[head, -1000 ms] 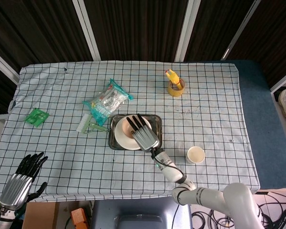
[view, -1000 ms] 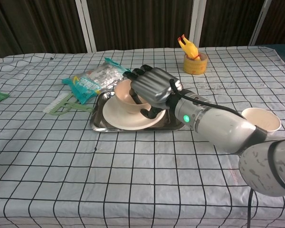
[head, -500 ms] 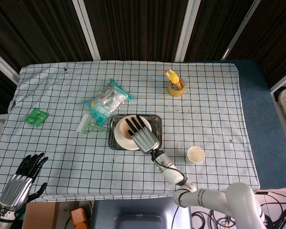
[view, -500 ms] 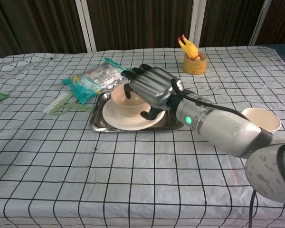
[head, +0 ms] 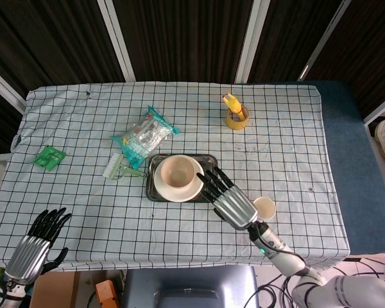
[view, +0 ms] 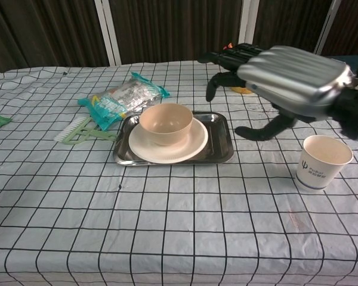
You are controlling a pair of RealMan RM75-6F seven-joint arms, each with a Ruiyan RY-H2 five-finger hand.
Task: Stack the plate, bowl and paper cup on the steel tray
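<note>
A beige bowl (head: 177,172) (view: 166,122) sits in a cream plate (head: 192,187) (view: 191,145), which lies on the steel tray (head: 210,160) (view: 222,143) mid-table. The white paper cup (head: 265,207) (view: 322,161) stands upright on the cloth to the right of the tray. My right hand (head: 230,199) (view: 283,83) hovers raised between the tray and the cup, fingers spread, holding nothing. At the table's near left corner, fingers raised over the cloth, is my left hand (head: 38,244), open and empty.
A teal snack bag (head: 145,135) (view: 124,97) and a green-handled brush (head: 120,169) (view: 83,130) lie left of the tray. A yellow tape roll with a rubber chicken (head: 236,113) (view: 244,74) stands at the back. A green packet (head: 49,157) lies far left.
My right hand has let go of the bowl, leaving it in the plate, and has lifted away to the right toward the cup. The left hand shifted slightly sideways.
</note>
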